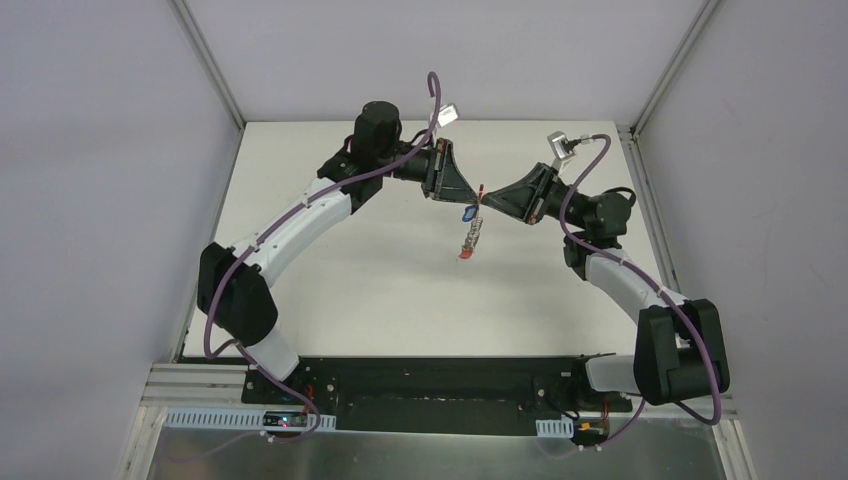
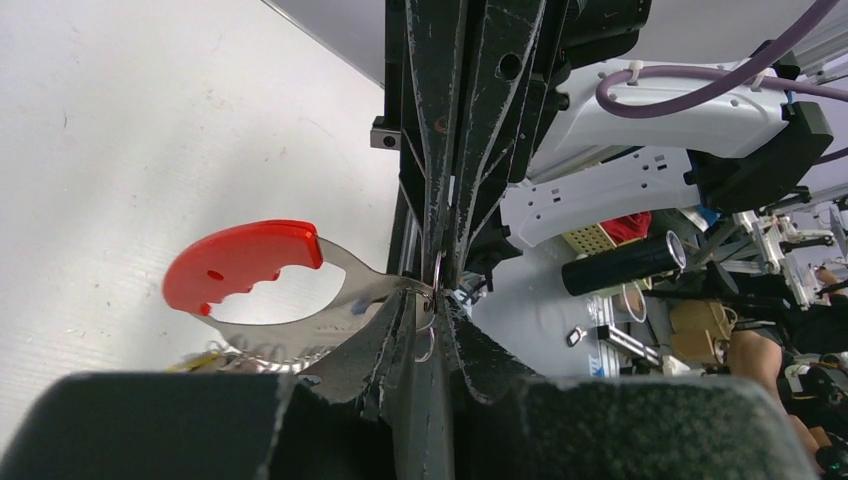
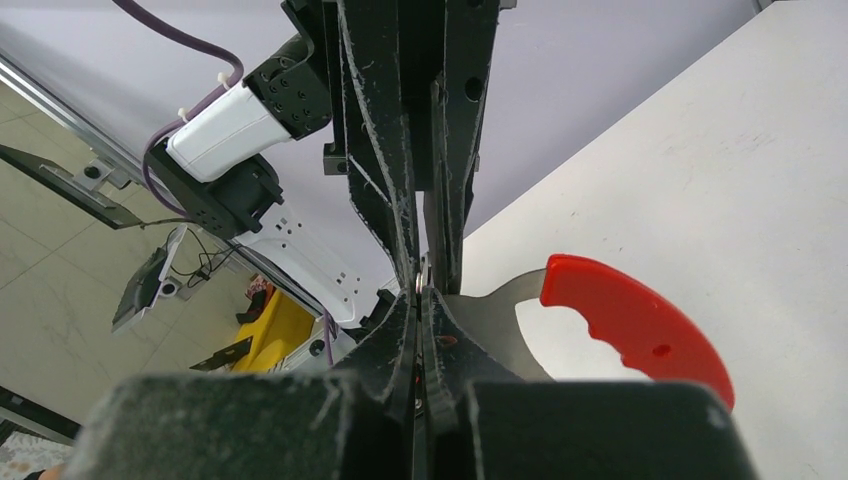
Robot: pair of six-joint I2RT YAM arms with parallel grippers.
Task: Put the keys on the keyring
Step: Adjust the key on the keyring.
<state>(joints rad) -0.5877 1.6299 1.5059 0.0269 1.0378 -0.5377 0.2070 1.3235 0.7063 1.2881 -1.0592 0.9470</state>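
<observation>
Hanging above table, off edges: keyring pinched in right claw; left claw nearly closed, grip unclear.

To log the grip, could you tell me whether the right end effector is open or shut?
Shut on the keyring: the right end effector pinches its grey half with no visible gap.

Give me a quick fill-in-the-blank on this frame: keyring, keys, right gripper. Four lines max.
1. The keyring has one bright ___ half.
2. The right gripper is ___ on the keyring's grey half.
3. In the top view the keyring hangs ___ the table, not resting on it.
4. The key nearest the fingertips carries a ___ tag.

Missing words: red; shut; above; blue.
</observation>
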